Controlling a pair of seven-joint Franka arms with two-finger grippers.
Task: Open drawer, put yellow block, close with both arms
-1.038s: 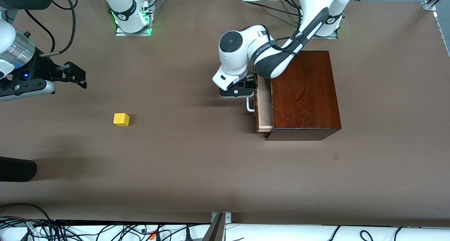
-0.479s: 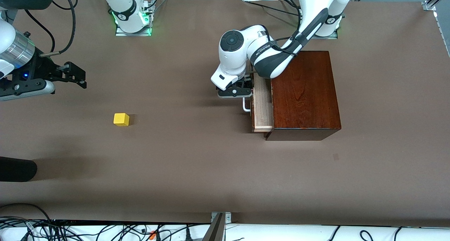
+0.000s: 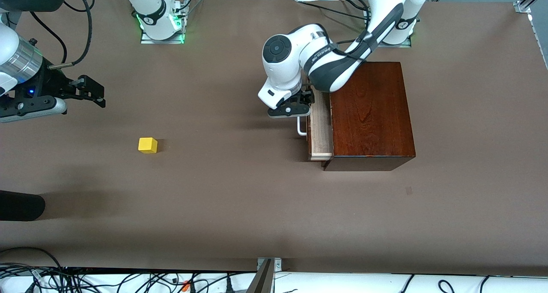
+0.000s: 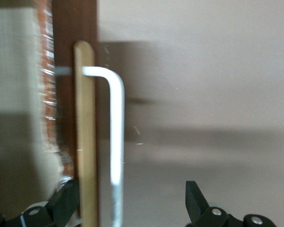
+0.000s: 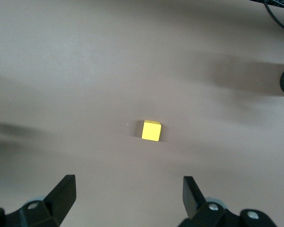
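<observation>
The dark wooden box (image 3: 370,113) sits toward the left arm's end of the table. Its drawer (image 3: 321,132) is pulled partway out and shows its pale wood lining. My left gripper (image 3: 295,109) hangs open over the white handle (image 3: 302,129). In the left wrist view the handle (image 4: 117,132) runs between the spread fingers (image 4: 195,201) of the left gripper (image 4: 130,203), untouched. The yellow block (image 3: 147,145) lies alone on the brown mat toward the right arm's end. My right gripper (image 3: 96,92) waits open, up in the air, with the yellow block (image 5: 151,131) ahead of its jaws (image 5: 128,194).
A black rounded object (image 3: 21,205) pokes in at the right arm's end of the table, nearer the front camera than the block. Cables (image 3: 128,280) run along the table's near edge. Open brown mat (image 3: 231,156) separates block and drawer.
The drawer has slid a little farther out of the box. The left hand has shifted slightly over the handle and its elbow has lifted. The right arm and the block have not moved.
</observation>
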